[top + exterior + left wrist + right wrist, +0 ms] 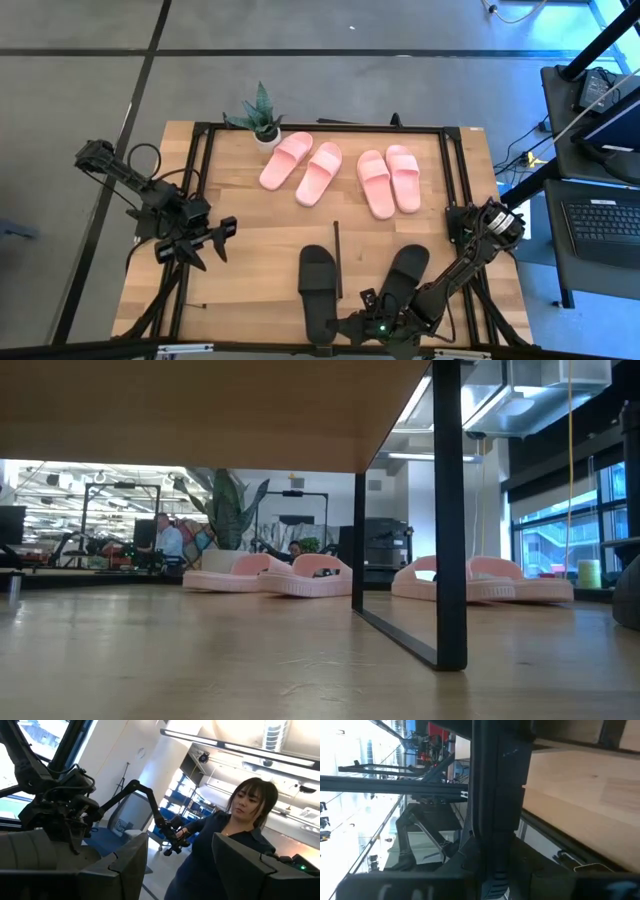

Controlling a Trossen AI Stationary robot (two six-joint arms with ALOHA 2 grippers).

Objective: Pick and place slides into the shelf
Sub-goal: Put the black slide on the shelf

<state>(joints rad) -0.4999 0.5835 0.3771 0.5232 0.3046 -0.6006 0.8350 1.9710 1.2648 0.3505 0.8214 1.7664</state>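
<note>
Two pale pink pairs of slides (pixel 300 168) (pixel 390 180) lie soles down on the table toward its far side. One black slide (pixel 408 270) lies on the table at the near right. The other black slide (pixel 318 285) looks larger from above, raised over the shelf's thin black end frame (pixel 337 260). My right gripper (pixel 345 325) is shut on it at the near edge. In the low view the shelf's top board (pixel 200 410) runs overhead beside its black frame (pixel 450 510). My left gripper (pixel 215 240) hangs open and empty at the left. My right gripper holds the black slide near its heel end, at the right edge of the sole (pixel 335 322). It comes in about level from the table's right. The slide stays flat, strap up, clear of the table. In the wrist view it shows as a dark band (pixel 495 820); the fingers' contact is hidden.
A small potted plant (pixel 262 122) stands at the table's far edge. A person (pixel 240 830) shows beyond the left gripper in its wrist view. A stand with a laptop (pixel 600 230) is off the table's right. Bare wood lies at the near left.
</note>
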